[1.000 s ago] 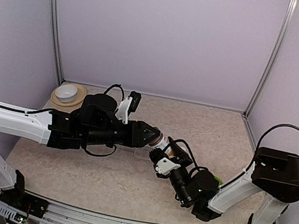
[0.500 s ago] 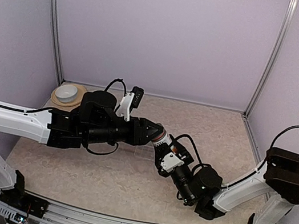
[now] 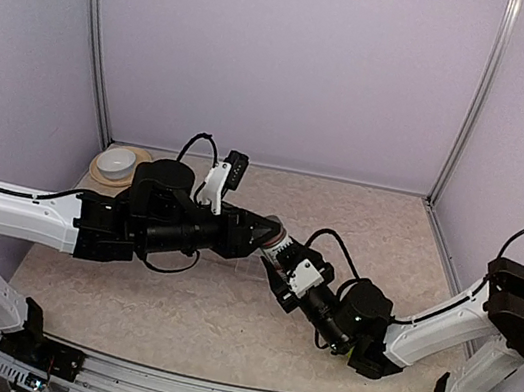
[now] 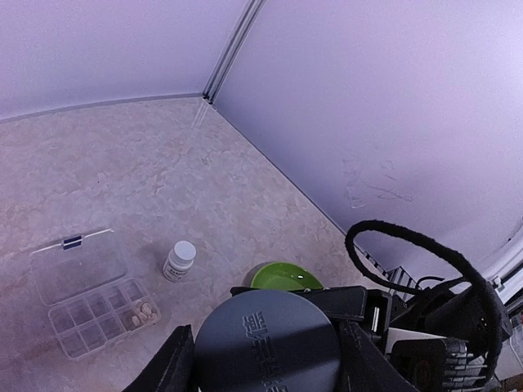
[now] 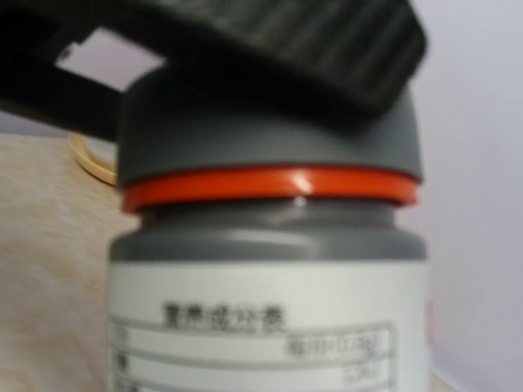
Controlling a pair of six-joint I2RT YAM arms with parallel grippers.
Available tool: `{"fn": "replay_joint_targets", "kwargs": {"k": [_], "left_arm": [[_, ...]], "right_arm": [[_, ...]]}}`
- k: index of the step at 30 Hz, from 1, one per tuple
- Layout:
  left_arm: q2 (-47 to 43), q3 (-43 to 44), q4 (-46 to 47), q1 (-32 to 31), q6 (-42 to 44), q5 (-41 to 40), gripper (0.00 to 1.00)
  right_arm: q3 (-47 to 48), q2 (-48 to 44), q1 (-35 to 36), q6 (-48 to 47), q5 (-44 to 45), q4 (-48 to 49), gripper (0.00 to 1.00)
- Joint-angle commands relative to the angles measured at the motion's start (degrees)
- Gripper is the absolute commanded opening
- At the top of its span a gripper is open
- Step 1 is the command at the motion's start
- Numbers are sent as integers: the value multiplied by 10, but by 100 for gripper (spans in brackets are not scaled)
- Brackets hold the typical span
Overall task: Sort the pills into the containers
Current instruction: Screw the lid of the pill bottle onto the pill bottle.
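Centrally, my left gripper (image 4: pixel 267 367) clamps the round grey cap (image 4: pixel 265 336), its embossed characters unreadable; my right gripper (image 3: pixel 285 264) holds the white-labelled bottle (image 5: pixel 270 327), orange-ringed below the cap. Left of the cap lies the clear compartmented container (image 4: pixel 86 282), pills (image 4: pixel 145 311) in 1 cell.

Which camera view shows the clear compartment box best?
The left wrist view: the clear compartment box lies open, whitish pills in one cell. In the top view the arms mostly hide it; the right wrist view shows only a bottle.
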Motion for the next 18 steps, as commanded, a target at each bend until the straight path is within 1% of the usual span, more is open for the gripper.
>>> {"fn": "replay_joint_targets", "kwargs": {"k": [1,7,11,14,18], "left_arm": [[-7,-30,-3,-5,44,8,37],[-18,-40,19,-5,70,33,38],[-20,-40,21,-6,89,47,42],[-18,-32,5,-6,111,50,43],[-15,-21,-24,-6,136,54,42]], "right_arm": [[12,-49,-8,82,-144,21,0],[6,-65,-31,133,-206,4,0],[20,-64,-38,152,-243,-29,0],[30,-62,-42,161,-250,-51,0],[34,-65,-50,178,-286,-68,0]]}}
